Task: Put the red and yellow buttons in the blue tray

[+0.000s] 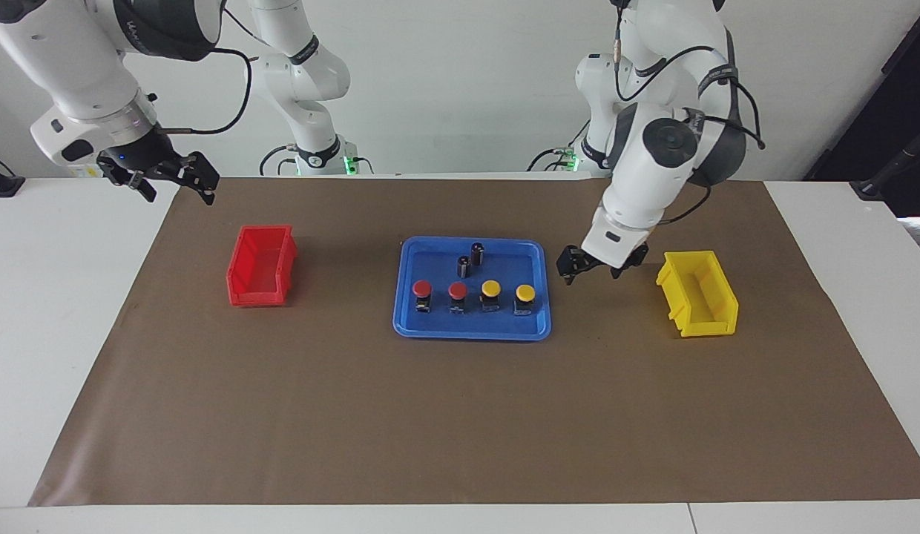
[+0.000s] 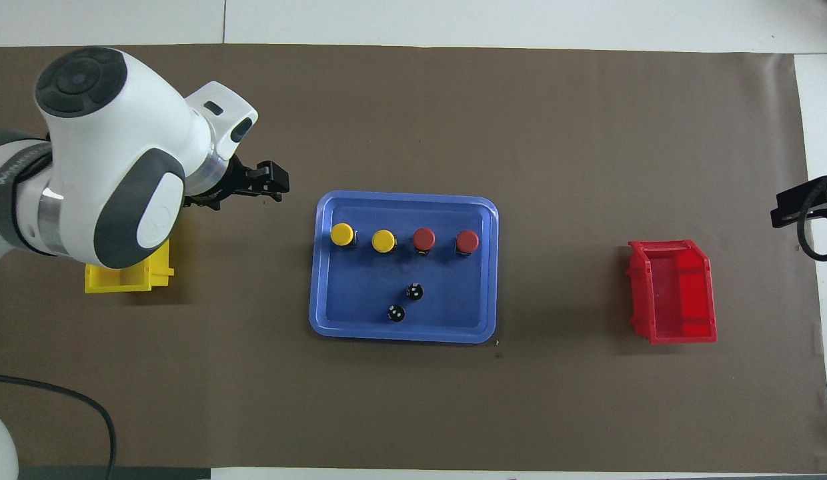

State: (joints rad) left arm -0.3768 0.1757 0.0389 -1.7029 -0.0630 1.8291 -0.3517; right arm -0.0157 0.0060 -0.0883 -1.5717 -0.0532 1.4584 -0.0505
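White left arm bent low, its empty claw (image 1: 592, 268) parted, between blue tray (image 1: 408, 311) and yellow bin (image 1: 699, 294).

We have two high, distant views, half a turn apart. One faces the robots from across the table; the other looks steeply down from above their end. Both share the brown mat (image 1: 460, 415) and blue tray (image 1: 409, 256).

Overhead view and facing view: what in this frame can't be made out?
- Yellow bin: overhead view, mostly covered by the left arm, so its inside is unseen there.
- Right gripper: overhead view, cut off by the picture's edge.
- Buttons' black bodies: overhead view, hidden under their caps.
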